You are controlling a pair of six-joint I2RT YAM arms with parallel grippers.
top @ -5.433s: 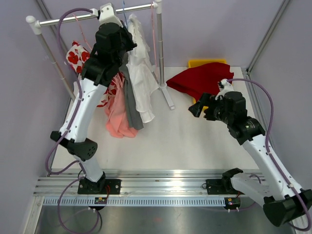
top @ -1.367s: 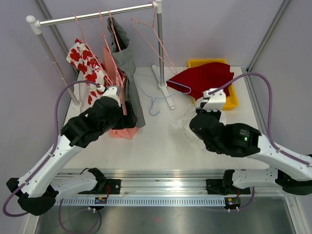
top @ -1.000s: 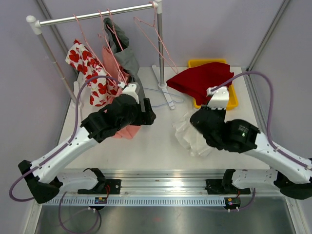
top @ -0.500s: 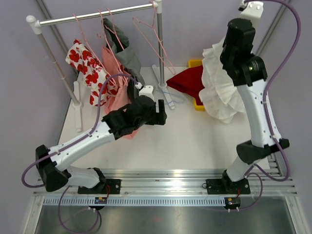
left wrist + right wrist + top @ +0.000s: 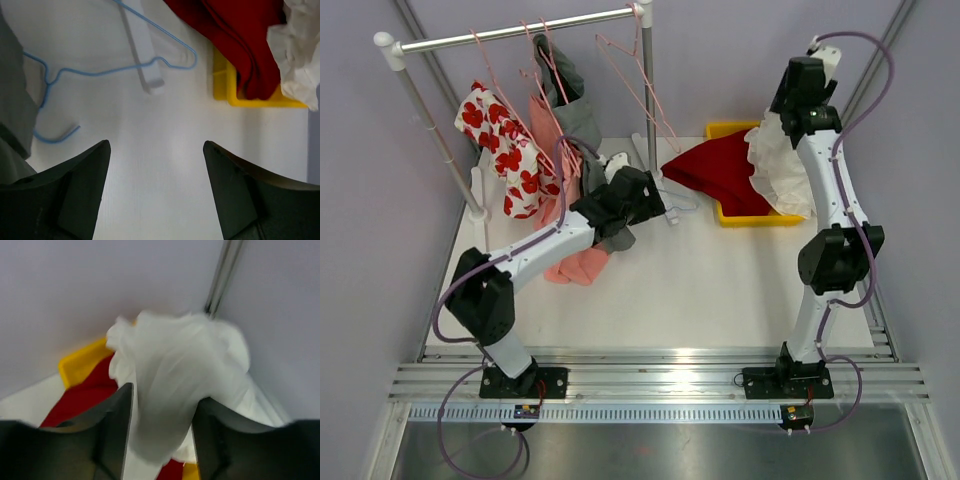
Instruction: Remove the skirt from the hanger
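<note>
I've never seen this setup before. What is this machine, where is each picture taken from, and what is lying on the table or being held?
Two robot arms are bolted at the near edge of a table. The overhead picture looks down from above and behind; the other two come from cameras on each wrist. The right pincer grips a white skirt over a yellow bin holding a red garment. The left pincer is open and empty above a blue hanger lying on the table. More clothes hang from a rail.
</note>
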